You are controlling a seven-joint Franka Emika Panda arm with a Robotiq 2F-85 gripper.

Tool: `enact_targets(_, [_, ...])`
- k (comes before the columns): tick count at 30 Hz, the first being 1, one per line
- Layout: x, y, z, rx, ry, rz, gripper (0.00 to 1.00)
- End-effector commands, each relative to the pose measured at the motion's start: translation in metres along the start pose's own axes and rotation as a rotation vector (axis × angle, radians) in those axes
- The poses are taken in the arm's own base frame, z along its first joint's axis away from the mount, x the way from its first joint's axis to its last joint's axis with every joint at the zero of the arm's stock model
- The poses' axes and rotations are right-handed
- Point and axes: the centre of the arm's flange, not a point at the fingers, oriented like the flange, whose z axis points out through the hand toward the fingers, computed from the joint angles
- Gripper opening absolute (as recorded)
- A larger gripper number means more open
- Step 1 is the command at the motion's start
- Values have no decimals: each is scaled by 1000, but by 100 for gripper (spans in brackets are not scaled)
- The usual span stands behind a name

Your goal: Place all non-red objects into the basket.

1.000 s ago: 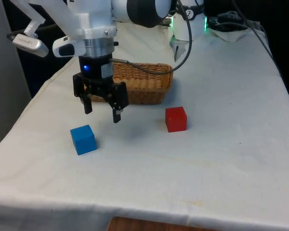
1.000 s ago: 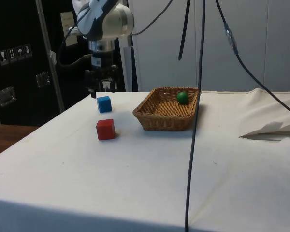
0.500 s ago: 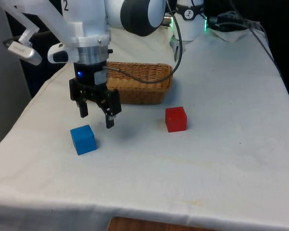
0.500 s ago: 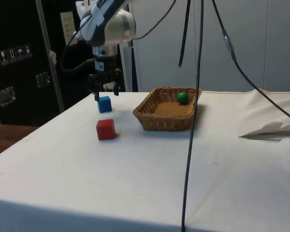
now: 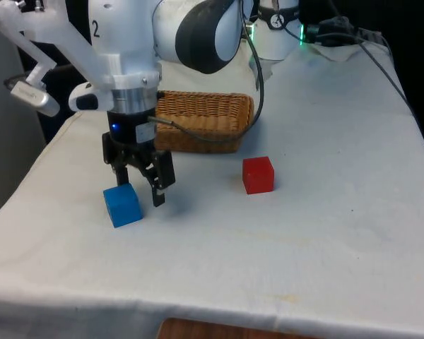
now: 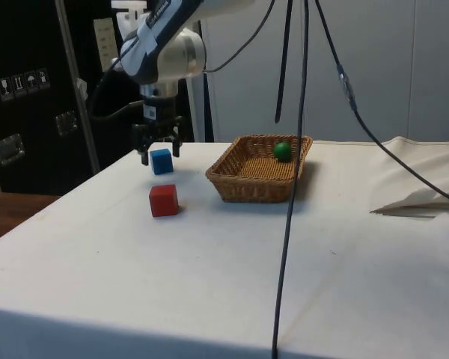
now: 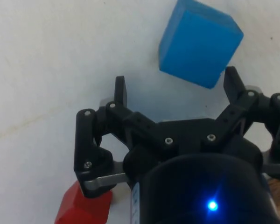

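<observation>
Open and holding nothing, the end effector [image 5: 140,188] hangs low just beside the blue cube [image 5: 122,205] on the worktop [image 5: 325,233]. 1 red cube [image 5: 258,174] sits apart; the basket [image 6: 259,178] holds 1 green ball [image 6: 282,151].

One blue cube [image 5: 122,205] sits on the white tablecloth [image 5: 325,233]. One red cube [image 5: 258,174] sits there too. One wicker basket [image 5: 205,121] stands on the cloth, and one green ball [image 6: 282,151] lies inside it. One black gripper [image 5: 138,191] hangs just beside the blue cube.
</observation>
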Motion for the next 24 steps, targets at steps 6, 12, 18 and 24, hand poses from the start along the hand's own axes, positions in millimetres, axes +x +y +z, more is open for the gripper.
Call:
enact_targets(6, [6, -2, 3, -1, 1, 18, 100])
enact_targets(12, [12, -2, 2, -8, 16, 38, 100])
enact_targets(18, [16, 1, 2, -12, 26, 52, 100])
enact_targets(24, [17, 5, 1, -18, 33, 61, 100])
